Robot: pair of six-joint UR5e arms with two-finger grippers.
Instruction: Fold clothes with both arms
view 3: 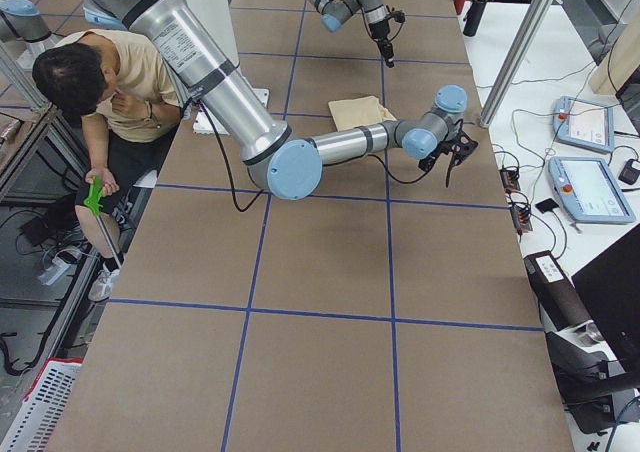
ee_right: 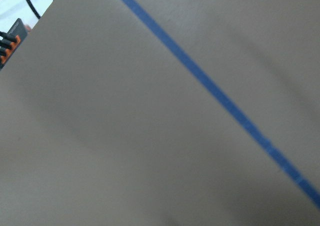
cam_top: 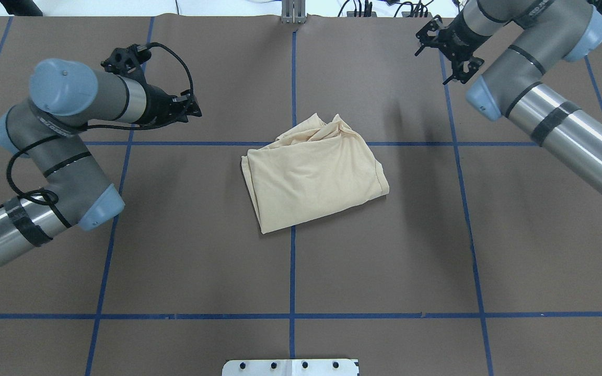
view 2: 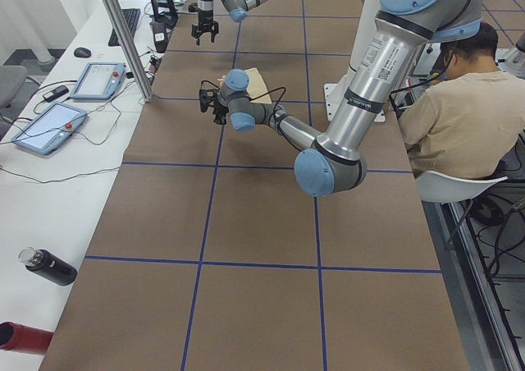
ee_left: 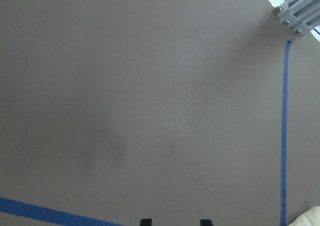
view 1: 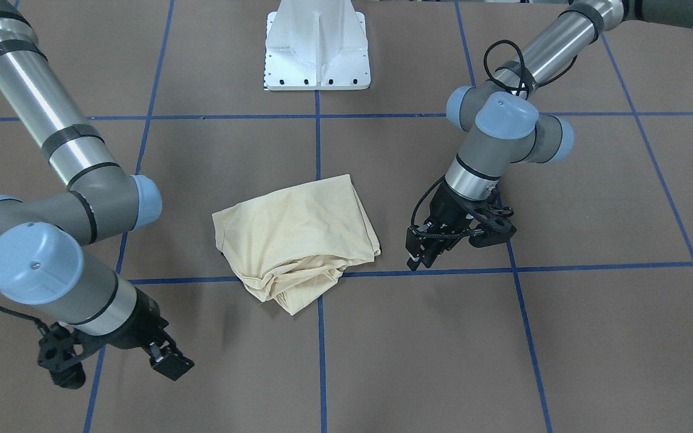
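Note:
The cream T-shirt lies folded into a rough bundle at the middle of the table, its print hidden; it also shows in the front view. My left gripper hovers open and empty to the shirt's left, apart from it; the front view shows it low over the table. Its fingertips stand apart in the left wrist view, where a shirt corner peeks in. My right gripper is open and empty at the far right, well away from the shirt, also in the front view.
The white pedestal base stands at the robot's side of the table. Blue tape lines grid the brown surface. A seated person is beside the table. Tablets and bottles lie on the far bench.

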